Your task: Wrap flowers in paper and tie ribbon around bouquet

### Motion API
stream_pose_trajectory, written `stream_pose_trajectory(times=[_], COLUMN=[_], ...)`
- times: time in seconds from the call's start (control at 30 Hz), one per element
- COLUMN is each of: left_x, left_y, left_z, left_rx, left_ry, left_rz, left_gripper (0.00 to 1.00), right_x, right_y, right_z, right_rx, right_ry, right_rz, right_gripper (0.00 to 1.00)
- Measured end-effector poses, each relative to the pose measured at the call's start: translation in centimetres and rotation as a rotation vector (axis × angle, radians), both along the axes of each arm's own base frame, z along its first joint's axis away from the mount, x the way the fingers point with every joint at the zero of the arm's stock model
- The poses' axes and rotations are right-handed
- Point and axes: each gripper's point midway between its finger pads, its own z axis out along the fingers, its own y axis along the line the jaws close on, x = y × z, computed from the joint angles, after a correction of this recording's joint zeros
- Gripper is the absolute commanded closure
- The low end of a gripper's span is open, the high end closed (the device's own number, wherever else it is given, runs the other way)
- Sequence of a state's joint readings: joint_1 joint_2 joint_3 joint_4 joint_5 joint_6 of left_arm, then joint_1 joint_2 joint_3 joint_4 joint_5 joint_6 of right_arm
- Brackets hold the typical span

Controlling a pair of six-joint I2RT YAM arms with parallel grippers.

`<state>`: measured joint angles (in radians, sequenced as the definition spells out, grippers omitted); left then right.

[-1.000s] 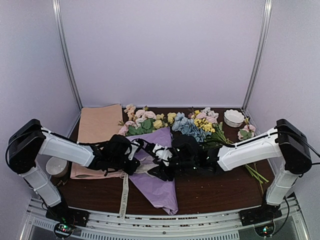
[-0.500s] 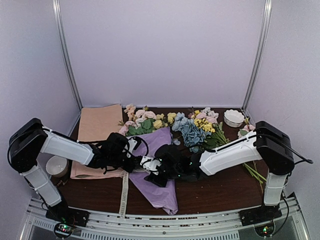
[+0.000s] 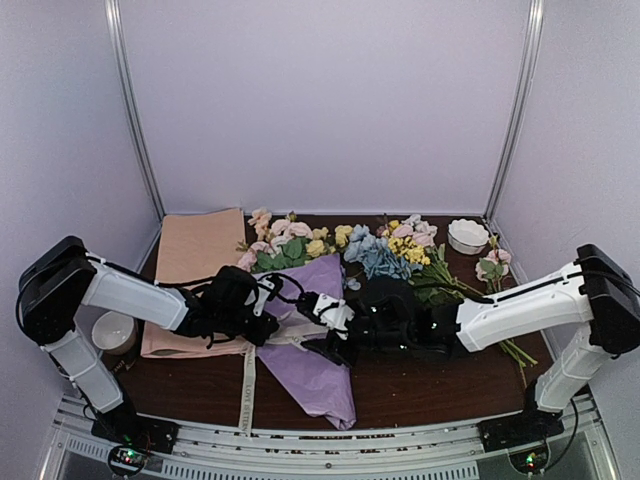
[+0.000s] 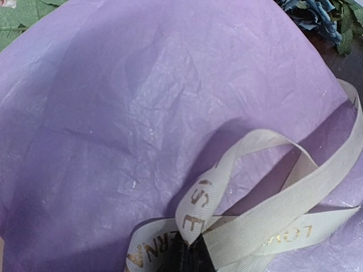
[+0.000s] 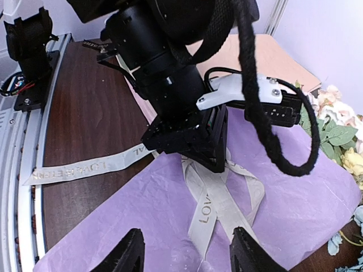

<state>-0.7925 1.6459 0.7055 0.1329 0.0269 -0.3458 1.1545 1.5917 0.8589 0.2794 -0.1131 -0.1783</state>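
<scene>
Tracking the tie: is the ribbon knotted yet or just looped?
Looped; a knot cannot be told. The ribbon arches in loose loops over the purple paper, strands pinched in the shut left gripper.

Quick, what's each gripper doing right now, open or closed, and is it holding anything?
The left gripper is closed, pinching the ribbon over the purple paper.
The right gripper is open and holds nothing.

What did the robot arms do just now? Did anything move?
The right arm swung left over the bouquet, then drew back to the right; the right gripper hangs open above the ribbon, holding nothing. The left gripper stayed shut on the ribbon. The bouquet and the loose flowers did not move.
</scene>
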Motion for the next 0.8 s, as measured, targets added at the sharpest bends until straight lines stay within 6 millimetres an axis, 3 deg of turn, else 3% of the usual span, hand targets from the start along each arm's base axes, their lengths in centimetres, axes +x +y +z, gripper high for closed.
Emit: stream_pose_trajectory(times=[0.23,0.47,0.8], left_x=[-0.1,-0.1,-0.1], left_y=[0.0,0.0,0.0], left_z=[-0.1,-0.1,-0.1], left_rx=[0.004,0.008,0.012], left_ry=[0.002,0.001,-0.002], left_rz=[-0.006,-0.012,-0.017], left_gripper=[1.00,1.00,1.00], right_x=[1.2,2.9,3.1], right_y=[2.4,3.9,3.3], right_z=[-4.4,-7.2,-9.4], right_rx=[-0.115,-0.209,-0.300], right_ry=[0.037,0.029,0.050], right_rz=[-0.006,-0.042,-0.063], right_gripper=[0.51,0.52,0.62])
